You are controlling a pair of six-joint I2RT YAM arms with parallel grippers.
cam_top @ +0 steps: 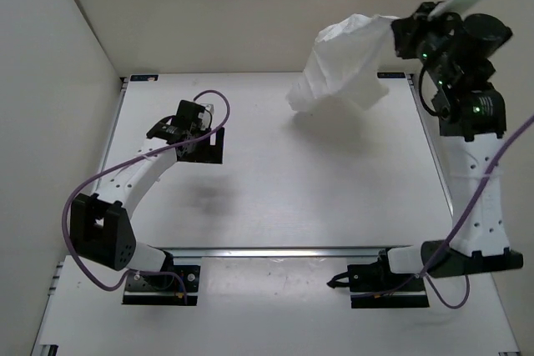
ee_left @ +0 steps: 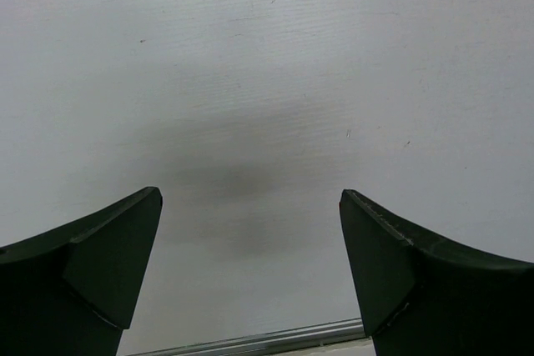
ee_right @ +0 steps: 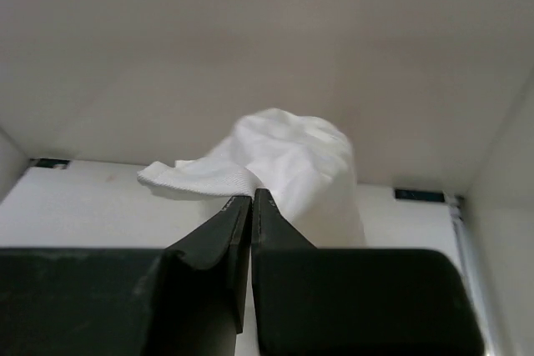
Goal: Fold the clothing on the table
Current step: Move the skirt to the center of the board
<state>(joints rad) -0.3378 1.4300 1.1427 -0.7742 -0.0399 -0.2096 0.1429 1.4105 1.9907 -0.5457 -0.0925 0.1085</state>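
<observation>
The right pincer (ee_right: 252,199) is pressed together on an edge of the clothing (cam_top: 342,60), pinching the white fabric. The garment hangs bunched and wrinkled in the air over the far right part of the tabletop (cam_top: 284,198), and its lower end appears to be off the surface. The left pincer (ee_left: 250,202) is spread wide and holds nothing, low over the tabletop's left half.

We see a large, flat, matte white rectangular table (cam_top: 334,198) with a thin aluminium frame at its edges. A silvery aluminium rail (cam_top: 275,252) crosses it near the front. Just in front of the rail, a left black metal plate (cam_top: 142,293) and a right black metal plate (cam_top: 392,296) sit flat on it. Up close, we make out faint specks and scratches on the white surface.
</observation>
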